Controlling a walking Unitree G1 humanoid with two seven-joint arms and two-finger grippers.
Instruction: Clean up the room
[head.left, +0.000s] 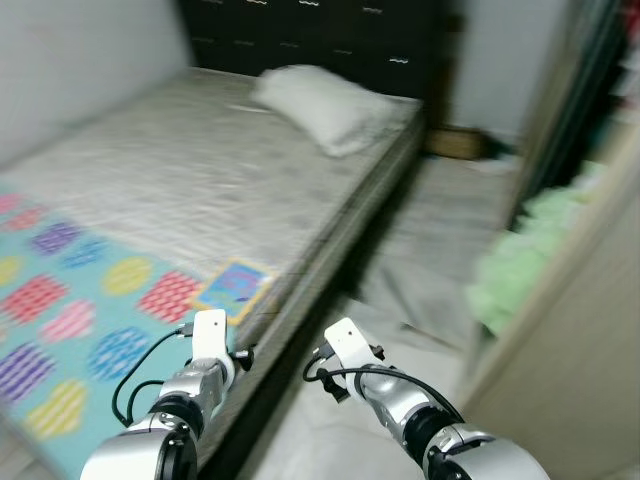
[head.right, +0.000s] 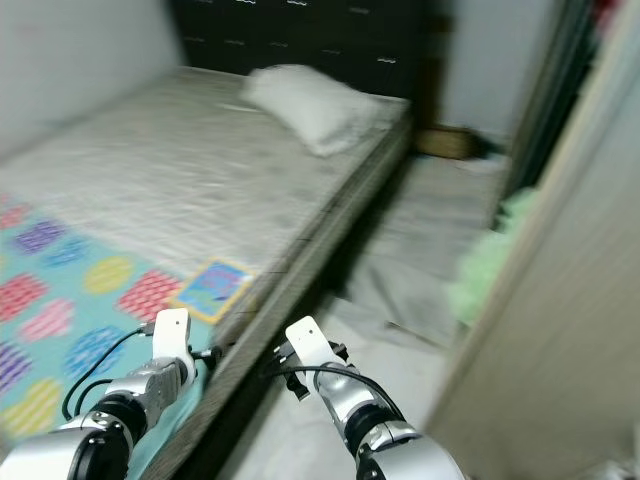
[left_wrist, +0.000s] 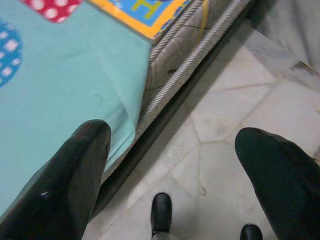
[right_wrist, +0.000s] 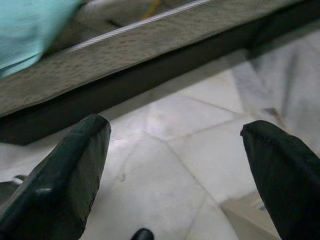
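A turquoise blanket (head.left: 80, 320) with coloured dots and a yellow-edged picture patch (head.left: 235, 285) lies over the near end of the bare mattress (head.left: 200, 170). A white pillow (head.left: 325, 105) rests at the head of the bed. A grey cloth (head.left: 430, 290) is spread on the floor beside the bed, and a heap of light green clothing (head.left: 525, 255) sits by the wardrobe. My left gripper (left_wrist: 172, 140) hangs open over the mattress corner (left_wrist: 185, 55), holding nothing. My right gripper (right_wrist: 175, 130) is open above the marble floor (right_wrist: 190, 150) next to the dark bed frame (right_wrist: 150, 75).
A dark headboard (head.left: 320, 35) stands behind the bed, with a brown box (head.left: 455, 143) on the floor beside it. A pale wardrobe panel (head.left: 570, 330) closes in the right side. The aisle between bed and wardrobe is narrow. The head views are blurred.
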